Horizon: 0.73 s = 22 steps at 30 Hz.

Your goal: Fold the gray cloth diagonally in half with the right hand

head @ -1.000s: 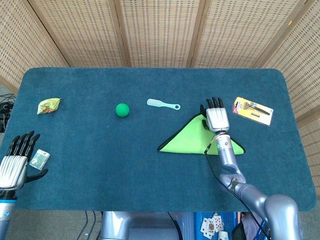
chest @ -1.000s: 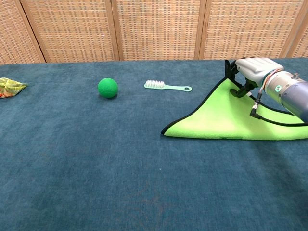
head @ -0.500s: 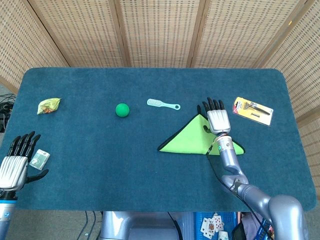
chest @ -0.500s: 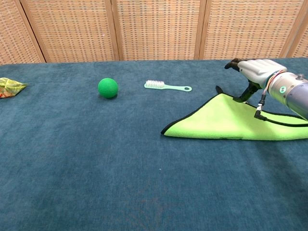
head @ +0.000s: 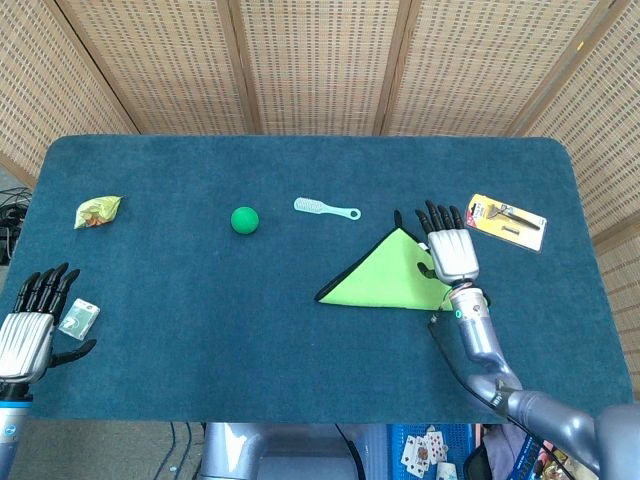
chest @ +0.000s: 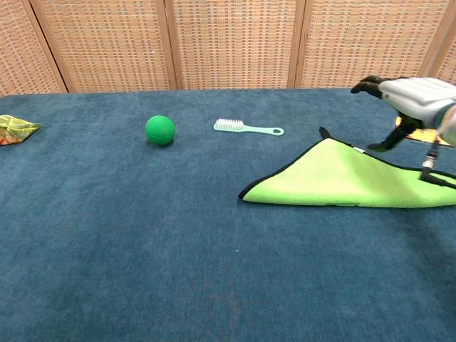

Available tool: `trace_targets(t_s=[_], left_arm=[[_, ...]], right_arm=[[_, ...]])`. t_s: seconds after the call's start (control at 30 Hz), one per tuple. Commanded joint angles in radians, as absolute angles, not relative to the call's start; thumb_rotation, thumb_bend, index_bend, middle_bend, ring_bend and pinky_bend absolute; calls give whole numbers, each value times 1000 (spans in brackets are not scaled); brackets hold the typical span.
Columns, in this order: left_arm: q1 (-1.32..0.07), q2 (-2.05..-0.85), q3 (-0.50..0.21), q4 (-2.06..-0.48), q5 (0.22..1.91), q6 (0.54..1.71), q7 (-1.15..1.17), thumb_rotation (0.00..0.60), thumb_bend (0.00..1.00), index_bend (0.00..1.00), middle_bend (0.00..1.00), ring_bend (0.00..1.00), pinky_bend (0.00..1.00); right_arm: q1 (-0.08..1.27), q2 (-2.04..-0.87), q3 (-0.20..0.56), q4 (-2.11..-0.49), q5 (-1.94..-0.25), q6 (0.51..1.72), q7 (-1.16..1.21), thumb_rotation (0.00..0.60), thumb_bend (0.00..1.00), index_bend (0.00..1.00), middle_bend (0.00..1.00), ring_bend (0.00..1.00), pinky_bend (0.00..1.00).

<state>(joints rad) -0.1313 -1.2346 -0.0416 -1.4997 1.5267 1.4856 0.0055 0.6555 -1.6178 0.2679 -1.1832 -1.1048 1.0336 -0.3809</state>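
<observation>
Lifted off the cloth (head: 385, 275) and shifted toward the robot's right, the right hand (head: 452, 252) now hangs just past the cloth's right edge, with its fingers spread and nothing in them. A second ago the same hand lay on the cloth's top corner, with that corner raised against it; half a second ago it was already rising. In the chest view the right hand (chest: 417, 96) floats clear above the table (chest: 142, 235), apart from the fabric.

The cloth (chest: 335, 178) lies as a bright green triangle with a dark trim, right of centre on the blue table. Its top corner, which stood up earlier, has dropped but still sticks up a little. This shape suggests the diagonal fold is already made and the hand has let go, so the task looks finished or nearly so.

Nothing else has moved. A green ball (head: 244, 219) sits well to the left of the cloth, a pale brush lies behind the cloth's left end, and a packaged tool (head: 506, 221) rests near the right hand. The left hand (head: 30, 325) stays raised at the table's near left edge, fingers spread, holding nothing, beside a small packet (head: 78, 317).
</observation>
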Motion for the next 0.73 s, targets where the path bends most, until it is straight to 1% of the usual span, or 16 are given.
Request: trace_targets(t_s=[0.03, 0.13, 0.27, 0.4, 0.5, 0.6, 0.73], left_arm=[[-132, -1234, -41, -1498, 1524, 1483, 7, 600, 109, 0, 0, 0, 0], [-130, -1230, -38, -1502, 1526, 1484, 8, 600, 108, 0, 0, 0, 0], [-125, -1225, -36, -1507, 1534, 1495, 10, 600, 109, 0, 0, 0, 0], [-118, -1224, -35, -1509, 1538, 1509, 27, 600, 108, 0, 0, 0, 0], [-114, -1222, -33, -1517, 1538, 1515, 36, 600, 108, 0, 0, 0, 0], [-109, -1221, -33, -1519, 1541, 1524, 41, 600, 108, 0, 0, 0, 0], [-108, -1222, -32, -1521, 1546, 1526, 45, 600, 108, 0, 0, 0, 0]], right_arm=[[550, -1493, 193, -1357, -1156, 1130, -393, 600, 227, 66, 0, 0, 0], [460, -1416, 130, -1459, -1216, 1227, -364, 600, 172, 66, 0, 0, 0], [353, -1359, 54, -1501, -1287, 1346, -320, 600, 97, 66, 0, 0, 0], [261, -1313, -9, -1513, -1332, 1425, -264, 600, 63, 39, 0, 0, 0], [206, -1280, -40, -1513, -1361, 1475, -242, 600, 53, 31, 0, 0, 0], [162, -1256, -55, -1509, -1388, 1524, -211, 600, 53, 31, 0, 0, 0], [132, -1227, -45, -1508, -1398, 1558, -182, 600, 53, 31, 0, 0, 0]])
